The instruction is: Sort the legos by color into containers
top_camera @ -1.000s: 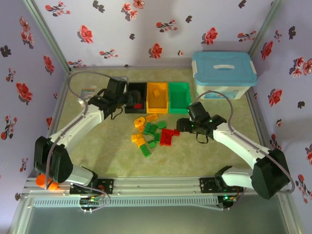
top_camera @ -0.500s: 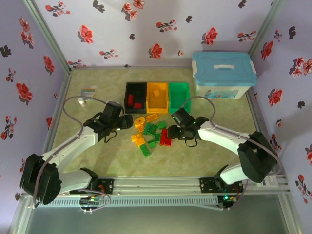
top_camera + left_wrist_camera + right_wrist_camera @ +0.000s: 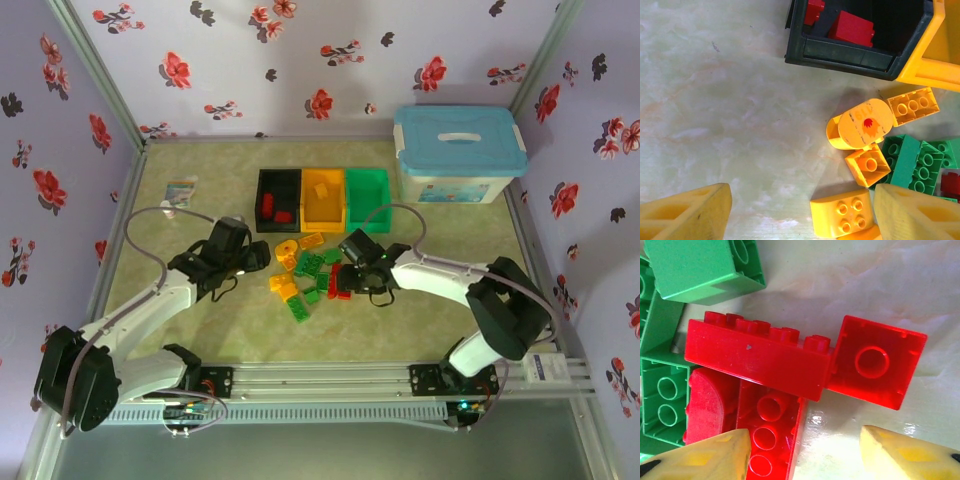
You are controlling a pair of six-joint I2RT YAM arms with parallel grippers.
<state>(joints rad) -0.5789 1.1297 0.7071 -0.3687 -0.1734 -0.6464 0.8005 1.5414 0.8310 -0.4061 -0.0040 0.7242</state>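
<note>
1. From above, the joined plastic bins, black bin (image 3: 262, 200), orange bin (image 3: 306, 200) and green bin (image 3: 367, 177), stand in a row. The pile of small red, yellow and green studded plastic bricks (image 3: 308, 270) lies just in front. My left gripper (image 3: 260, 256) is at its left, my right gripper (image 3: 345, 276) at its right.
2. Left wrist: my left gripper (image 3: 802, 200) is spread wide, a yellow four-stud brick (image 3: 841, 213) beside one finger. Red bricks (image 3: 850, 28) lie in the black bin (image 3: 850, 54).
3. Right wrist: my right gripper (image 3: 805, 440) is spread, empty, over a long red brick (image 3: 755, 355) touching a square red brick (image 3: 875, 362).
</note>
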